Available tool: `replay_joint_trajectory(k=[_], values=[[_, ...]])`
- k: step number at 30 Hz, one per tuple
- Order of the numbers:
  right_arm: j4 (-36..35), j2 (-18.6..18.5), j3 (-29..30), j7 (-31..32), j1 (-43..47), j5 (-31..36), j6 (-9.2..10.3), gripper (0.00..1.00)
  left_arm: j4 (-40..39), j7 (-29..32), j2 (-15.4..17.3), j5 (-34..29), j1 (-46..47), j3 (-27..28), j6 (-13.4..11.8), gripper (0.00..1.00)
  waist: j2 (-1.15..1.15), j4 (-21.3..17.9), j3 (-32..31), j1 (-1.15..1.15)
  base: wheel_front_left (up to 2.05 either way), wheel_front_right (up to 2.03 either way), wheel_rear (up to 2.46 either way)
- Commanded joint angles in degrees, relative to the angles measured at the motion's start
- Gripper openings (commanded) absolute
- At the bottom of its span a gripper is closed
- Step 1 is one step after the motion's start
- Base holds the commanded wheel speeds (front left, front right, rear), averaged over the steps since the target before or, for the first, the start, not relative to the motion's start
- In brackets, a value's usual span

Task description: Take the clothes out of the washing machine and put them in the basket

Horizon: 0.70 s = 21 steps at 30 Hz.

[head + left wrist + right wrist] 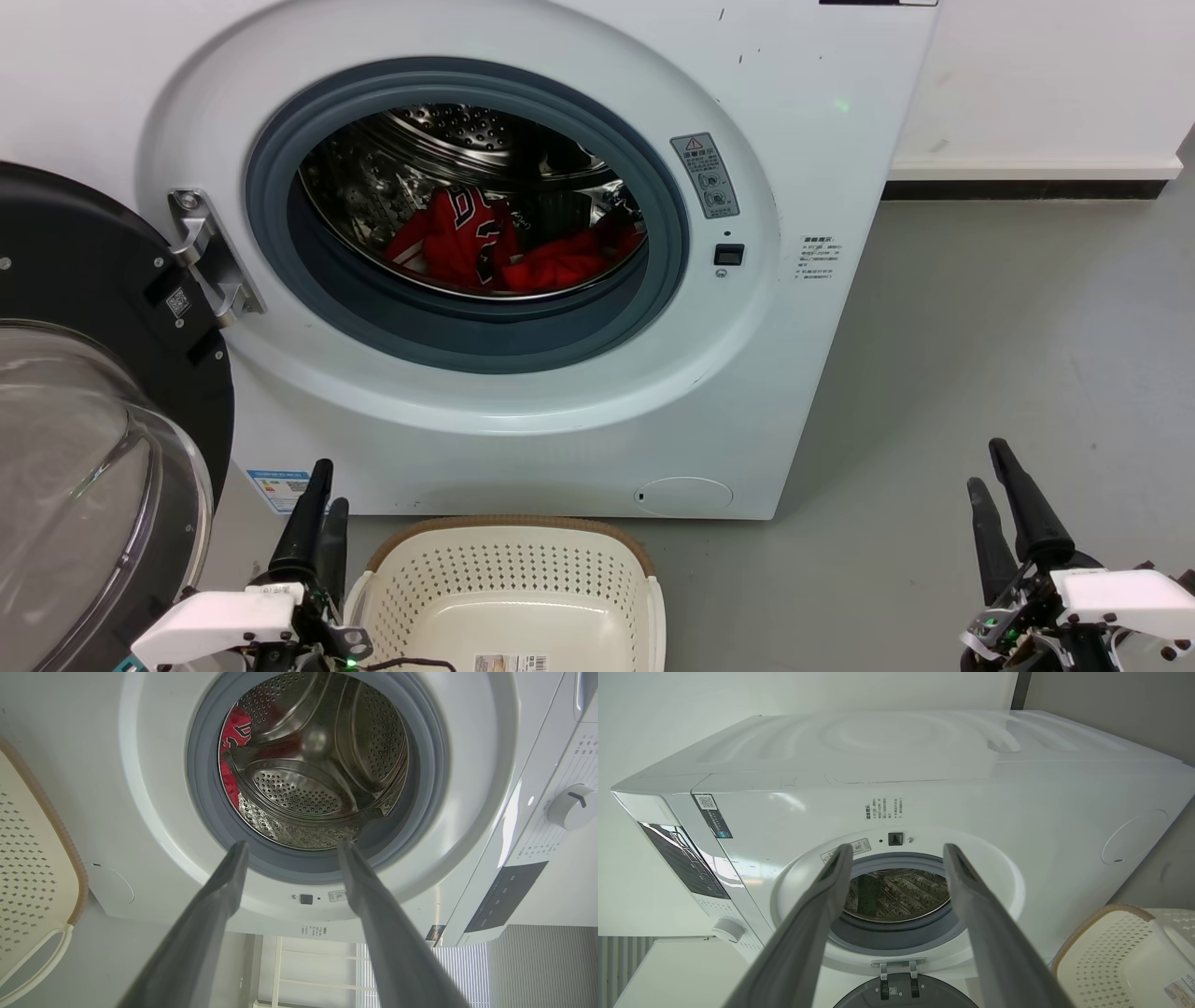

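Note:
The white washing machine (523, 401) stands in front of me with its round porthole open and its black-rimmed glass door (84, 439) swung out to the left. Red clothes (495, 247) lie at the bottom of the steel drum, one a jersey with lettering; a strip of red clothes (232, 737) shows at the drum's left edge in the left wrist view. The cream basket (509, 583) sits on the floor below the porthole, nothing in it. My left gripper (324, 485) is low beside the basket's left side, open and holding nothing. My right gripper (990, 464) hangs open at the lower right, away from the washing machine.
Grey floor (1008, 355) stretches to the right of the machine up to a white wall with a dark skirting (1022, 189). The machine's control panel with a round knob (572, 806) shows in the wrist views. The basket (1115, 952) also appears at the lower right of the right wrist view.

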<state>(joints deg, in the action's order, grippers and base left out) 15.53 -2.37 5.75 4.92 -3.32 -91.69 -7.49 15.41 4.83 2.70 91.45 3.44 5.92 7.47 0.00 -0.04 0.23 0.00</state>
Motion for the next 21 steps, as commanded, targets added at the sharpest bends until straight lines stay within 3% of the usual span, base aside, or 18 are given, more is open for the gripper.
replay_joint_trajectory(k=[1, 11, 21], values=[[-1.5, -0.2, -0.3, -0.8, -0.6, 0.6, 0.0, 1.0, -1.6, -0.7, 0.1, -0.7, 0.5, -0.1, 0.0, 1.0, 0.0, 0.0, 0.0, 0.0, 0.0, 0.0, 0.0], [-1.8, -0.3, 0.1, -3.4, 0.0, 7.2, 0.0, 1.0, -2.6, -3.4, 0.1, -6.3, 0.2, 2.2, 0.0, 1.0, 0.0, -0.1, 0.1, 0.0, 0.0, 0.0, 0.0], [-3.9, -0.3, 2.1, -5.8, -0.4, 23.4, 0.0, 1.0, -3.4, -5.8, 0.1, -14.7, 0.6, 5.4, -0.3, 1.0, 0.0, -0.2, 0.1, 0.0, 0.0, 0.0, 0.0]])
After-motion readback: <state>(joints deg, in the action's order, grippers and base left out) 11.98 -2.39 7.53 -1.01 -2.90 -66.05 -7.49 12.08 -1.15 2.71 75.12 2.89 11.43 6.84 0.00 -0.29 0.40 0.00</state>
